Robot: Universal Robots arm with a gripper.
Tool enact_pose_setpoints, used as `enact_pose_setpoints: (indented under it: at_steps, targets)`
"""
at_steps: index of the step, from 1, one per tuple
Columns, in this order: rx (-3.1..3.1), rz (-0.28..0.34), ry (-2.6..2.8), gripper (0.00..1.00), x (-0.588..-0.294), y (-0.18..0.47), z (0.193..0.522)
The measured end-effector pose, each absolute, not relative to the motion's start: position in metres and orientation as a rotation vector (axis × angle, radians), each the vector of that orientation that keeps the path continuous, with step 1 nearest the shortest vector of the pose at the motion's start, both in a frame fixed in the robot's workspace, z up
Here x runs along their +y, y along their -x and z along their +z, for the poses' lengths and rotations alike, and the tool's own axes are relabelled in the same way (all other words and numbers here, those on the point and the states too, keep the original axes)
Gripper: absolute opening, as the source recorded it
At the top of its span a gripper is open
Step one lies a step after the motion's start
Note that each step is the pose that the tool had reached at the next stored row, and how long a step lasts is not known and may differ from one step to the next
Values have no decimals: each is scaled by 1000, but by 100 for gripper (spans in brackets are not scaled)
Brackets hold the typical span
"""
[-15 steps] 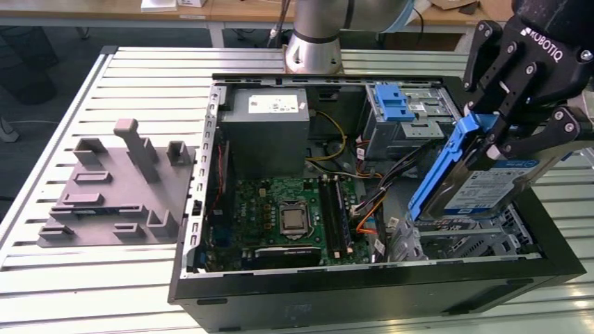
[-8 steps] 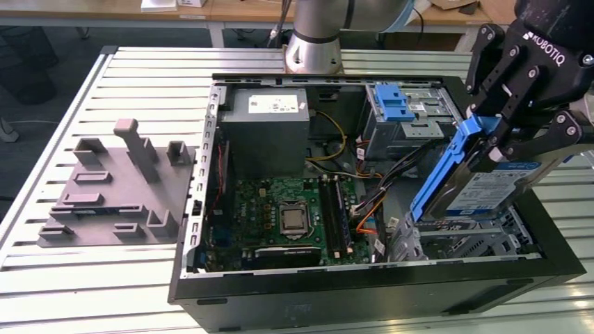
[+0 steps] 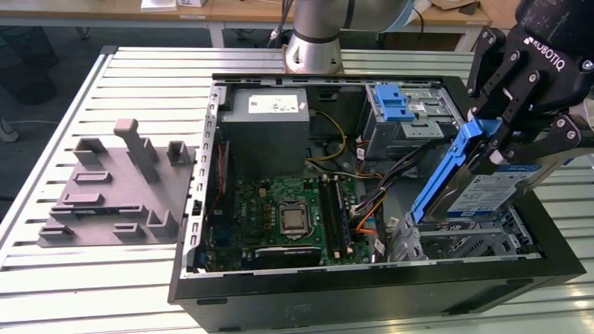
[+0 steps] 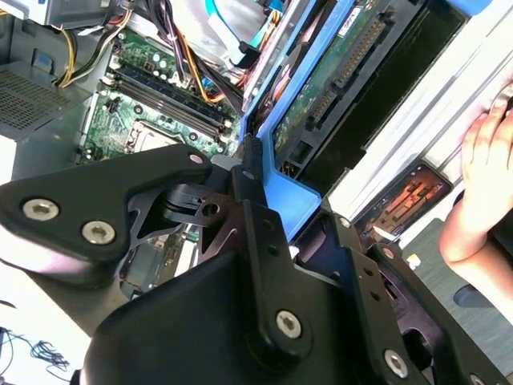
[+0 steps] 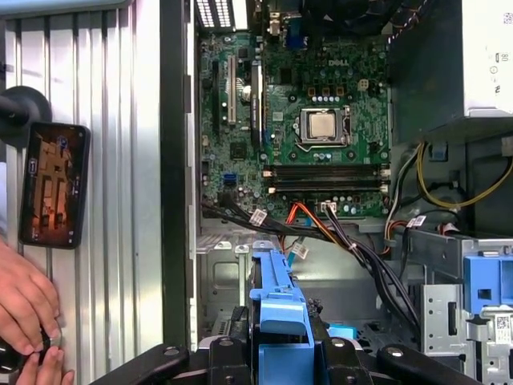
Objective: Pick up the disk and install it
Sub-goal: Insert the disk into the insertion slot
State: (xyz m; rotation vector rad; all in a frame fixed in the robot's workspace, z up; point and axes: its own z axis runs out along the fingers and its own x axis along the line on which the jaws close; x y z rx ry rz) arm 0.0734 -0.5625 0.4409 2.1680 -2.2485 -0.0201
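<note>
Over the open computer case (image 3: pixel 352 296), exterior view's right: gripper (image 3: pixel 522 149) clamped on tilted disk (image 3: pixel 487 198); black cables (image 3: pixel 408 165) beside, metal drive cage (image 3: pixel 475 243) just beneath.

1 robot arm (image 3: pixel 316 35) carries 1 gripper (image 3: pixel 524 154), which clasps 1 disk (image 3: pixel 483 198). 1 open computer case (image 3: pixel 371 296) sits on 1 slatted worktop (image 3: pixel 83 278), beside 1 grey fixture (image 3: pixel 111 202). Inside the case are 1 motherboard (image 3: pixel 269 243) with 1 processor (image 3: pixel 293 218), 1 power supply (image 3: pixel 269 132) and 1 drive bay (image 3: pixel 422 122) with 1 blue latch (image 3: pixel 396 104). In the first wrist view, 1 phone (image 5: pixel 54 184) lies on the worktop.
</note>
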Motion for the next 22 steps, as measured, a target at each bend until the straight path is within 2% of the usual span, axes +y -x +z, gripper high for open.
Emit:
enact_pose_setpoints:
  at_steps: [22]
  targets:
    - [-2259, -20, -2157, 36, -565, -74, 428]
